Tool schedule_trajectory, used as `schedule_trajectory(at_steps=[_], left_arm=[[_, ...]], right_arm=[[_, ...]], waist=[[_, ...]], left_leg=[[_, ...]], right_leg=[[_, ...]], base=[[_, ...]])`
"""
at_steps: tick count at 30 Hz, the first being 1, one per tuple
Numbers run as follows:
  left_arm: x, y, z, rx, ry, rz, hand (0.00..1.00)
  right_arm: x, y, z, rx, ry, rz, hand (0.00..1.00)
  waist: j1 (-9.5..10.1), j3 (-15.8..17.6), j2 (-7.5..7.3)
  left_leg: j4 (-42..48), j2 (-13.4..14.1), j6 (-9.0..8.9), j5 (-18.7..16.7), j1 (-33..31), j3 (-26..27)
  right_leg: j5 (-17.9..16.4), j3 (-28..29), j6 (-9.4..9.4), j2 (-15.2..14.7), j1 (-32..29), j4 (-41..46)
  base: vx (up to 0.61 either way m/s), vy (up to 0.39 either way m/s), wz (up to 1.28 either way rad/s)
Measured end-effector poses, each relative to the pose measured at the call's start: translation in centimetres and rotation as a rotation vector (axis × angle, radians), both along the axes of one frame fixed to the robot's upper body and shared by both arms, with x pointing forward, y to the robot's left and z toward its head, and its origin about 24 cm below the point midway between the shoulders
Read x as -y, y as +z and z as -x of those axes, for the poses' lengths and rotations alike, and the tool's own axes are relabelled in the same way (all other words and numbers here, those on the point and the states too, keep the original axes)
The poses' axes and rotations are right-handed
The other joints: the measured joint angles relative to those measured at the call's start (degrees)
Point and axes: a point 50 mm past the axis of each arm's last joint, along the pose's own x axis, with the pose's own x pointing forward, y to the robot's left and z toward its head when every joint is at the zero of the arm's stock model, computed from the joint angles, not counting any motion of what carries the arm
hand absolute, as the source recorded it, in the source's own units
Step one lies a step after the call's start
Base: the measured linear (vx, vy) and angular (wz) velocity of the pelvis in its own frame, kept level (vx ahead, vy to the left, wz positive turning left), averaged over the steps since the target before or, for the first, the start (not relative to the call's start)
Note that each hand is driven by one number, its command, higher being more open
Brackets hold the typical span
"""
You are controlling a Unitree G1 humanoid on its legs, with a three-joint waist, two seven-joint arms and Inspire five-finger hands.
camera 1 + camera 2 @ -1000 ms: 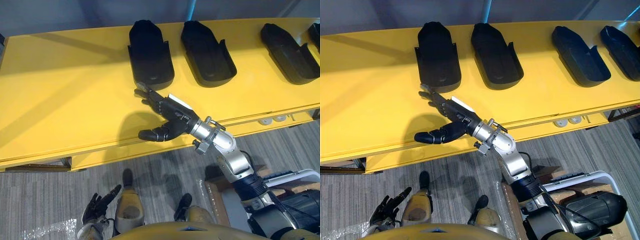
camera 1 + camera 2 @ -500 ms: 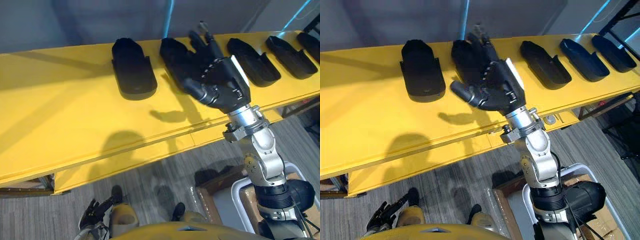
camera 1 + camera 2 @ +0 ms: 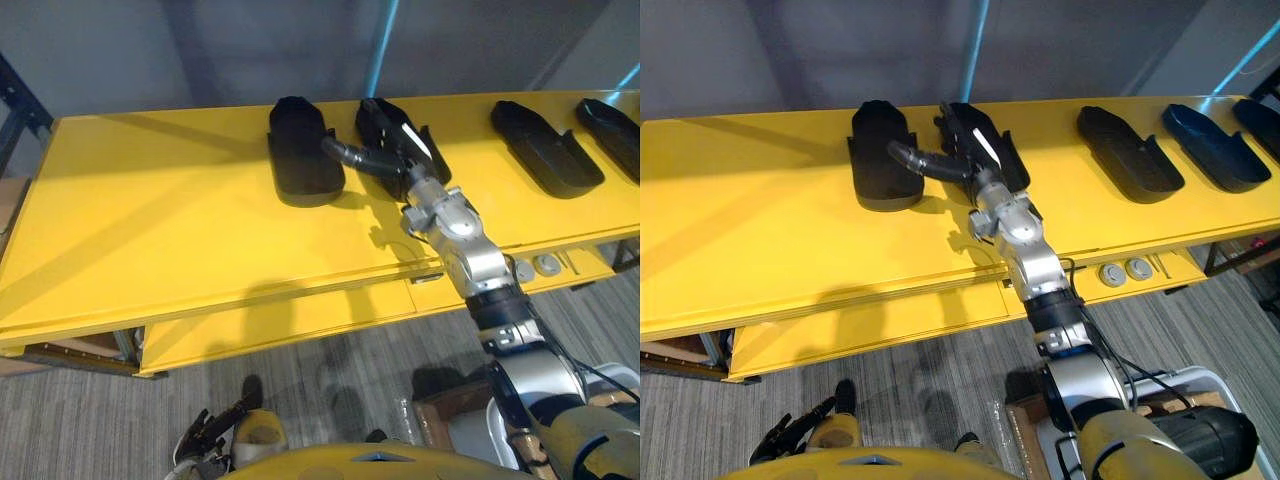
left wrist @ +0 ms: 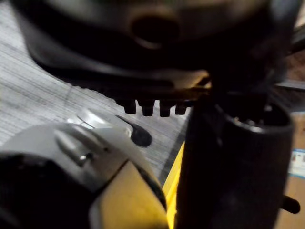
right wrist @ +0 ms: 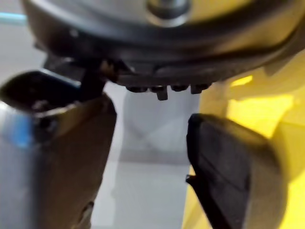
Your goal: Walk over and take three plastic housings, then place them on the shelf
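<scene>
Left eye view, upper centre: right hand [image 3: 395, 150] spread wide over the housing [image 3: 430, 160], its length slanting up and to the left.

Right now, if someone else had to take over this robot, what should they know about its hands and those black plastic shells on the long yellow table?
Right hand: open, stretched over the second black plastic housing from the left, thumb pointing at the leftmost black plastic housing. I cannot tell whether it touches.
Left hand: open, hanging low near the floor, holding nothing.
Things: three more black housings lie in the same row on the long yellow table.
Done: the robot stands at the table; nothing is gripped.
Left: grasp three housings and place them on the shelf.
</scene>
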Motion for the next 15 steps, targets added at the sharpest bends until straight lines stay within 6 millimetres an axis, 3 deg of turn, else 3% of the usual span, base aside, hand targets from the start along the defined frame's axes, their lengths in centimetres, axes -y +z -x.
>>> schedule_trajectory(at_steps=[5, 15], left_arm=[[0.3, 0.0, -0.2, 0.011, 0.007, 0.009, 1.0], [1.1, -0.1, -0.4, 0.012, -0.006, 0.037, 1.0]], right_arm=[[-1.3, 2.6, -0.7, 0.091, -0.029, -0.005, 1.0], [-0.4, 2.8, -0.9, 0.115, -0.18, -0.013, 1.0]], waist=[[1.08, 0.11, 0.19], [1.51, -0.12, 1.8]], left_leg=[[-0.04, -0.18, 0.07, 0.36, -0.28, -0.72], [-0.18, 0.04, 0.09, 0.88, -0.47, -1.07]], right_leg=[[0.01, -0.8, 0.03, -0.11, 0.29, 0.01], [0.0, -1.63, 0.08, -0.01, 0.45, 0.33]], base=[[-0.02, -0.015, 0.09], [-0.03, -0.014, 0.03]])
